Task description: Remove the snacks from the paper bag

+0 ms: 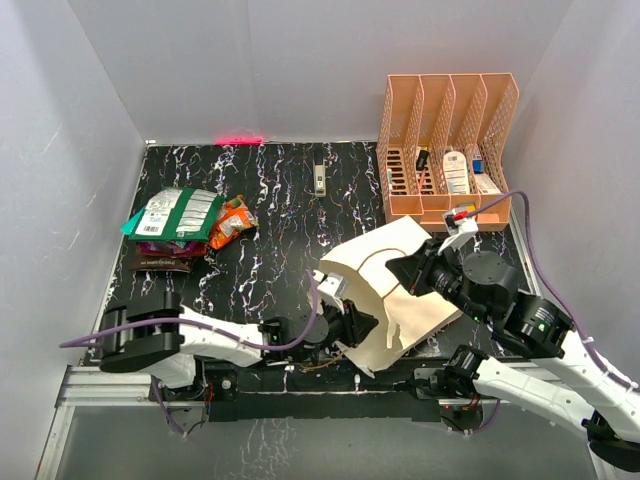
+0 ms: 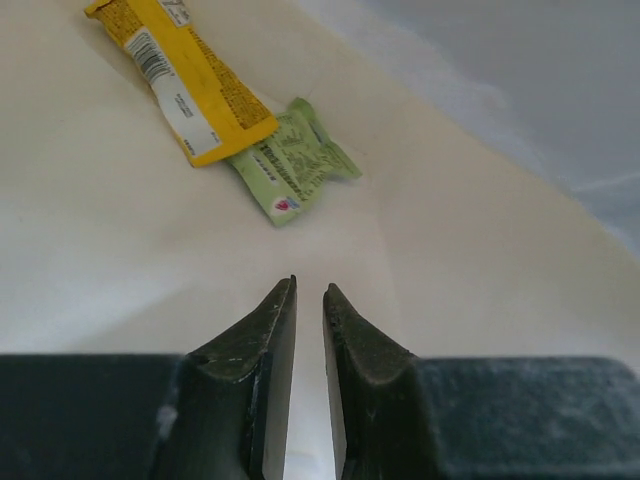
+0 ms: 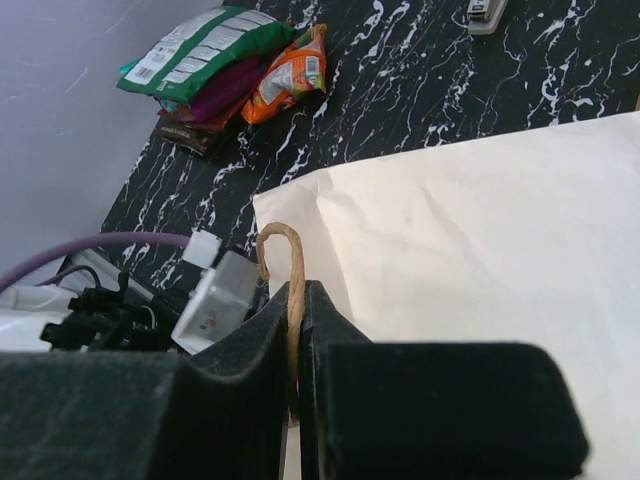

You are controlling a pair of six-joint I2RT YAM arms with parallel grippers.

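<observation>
The left arm stretches low across the table point(image 1: 285, 195) from its base, its left gripper point(image 2: 309, 290) pushed into the mouth of the paper bag point(image 1: 405, 300), which lies on its side mid-table. Its fingers are parted only by a thin slit, with nothing between them. Ahead, on the bag's inner wall, lie a yellow packet point(image 2: 190, 90) and a pale green packet point(image 2: 295, 170), overlapping. The right arm is folded up, and the right gripper point(image 3: 297, 300) is clamped on the bag's cord handle point(image 3: 283, 250). Other snack packets point(image 1: 185, 222) are piled far left.
</observation>
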